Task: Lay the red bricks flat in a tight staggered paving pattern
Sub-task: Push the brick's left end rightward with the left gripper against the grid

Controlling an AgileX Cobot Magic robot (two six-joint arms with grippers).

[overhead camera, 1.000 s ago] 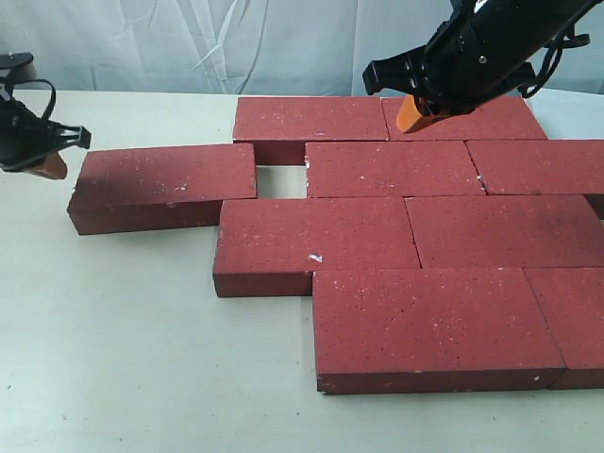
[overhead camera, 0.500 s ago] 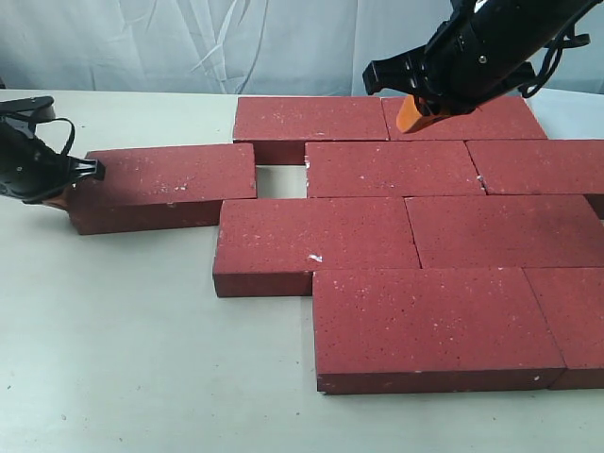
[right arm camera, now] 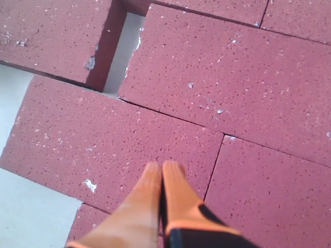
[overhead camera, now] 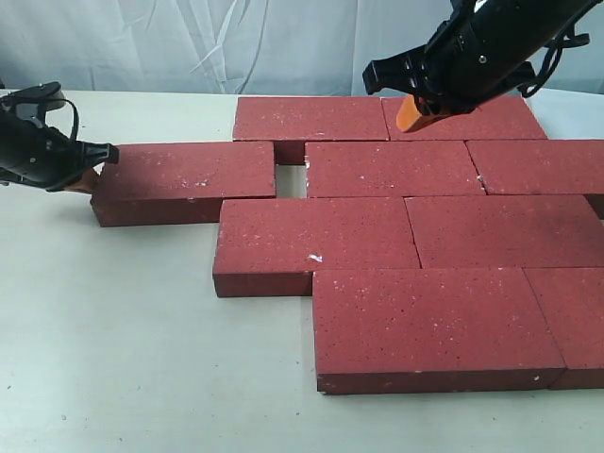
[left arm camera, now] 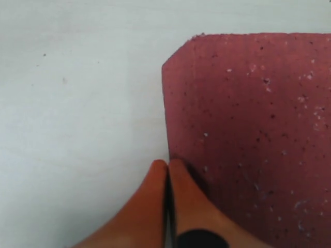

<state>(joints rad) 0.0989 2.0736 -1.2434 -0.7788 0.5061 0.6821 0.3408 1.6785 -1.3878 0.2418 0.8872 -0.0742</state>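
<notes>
Several red bricks lie flat in staggered rows on the table. One loose red brick (overhead camera: 189, 177) sits at the left, with a small gap (overhead camera: 291, 179) between it and its row. My left gripper (overhead camera: 90, 175) is shut, its orange tips pressed against that brick's left end (left arm camera: 248, 134); in the left wrist view the gripper (left arm camera: 168, 164) touches the brick's edge. My right gripper (overhead camera: 415, 111) hangs shut above the back row, holding nothing; in the right wrist view it (right arm camera: 163, 166) hovers over laid bricks (right arm camera: 217, 67).
The white table (overhead camera: 123, 349) stretches out left and in front of the bricks. A pale cloth backdrop (overhead camera: 189, 38) runs along the far edge. The table's near side is out of view.
My left gripper has come down to the loose brick's left end and pushed it rightward, narrowing the gap to its row. The right arm has stayed still.
</notes>
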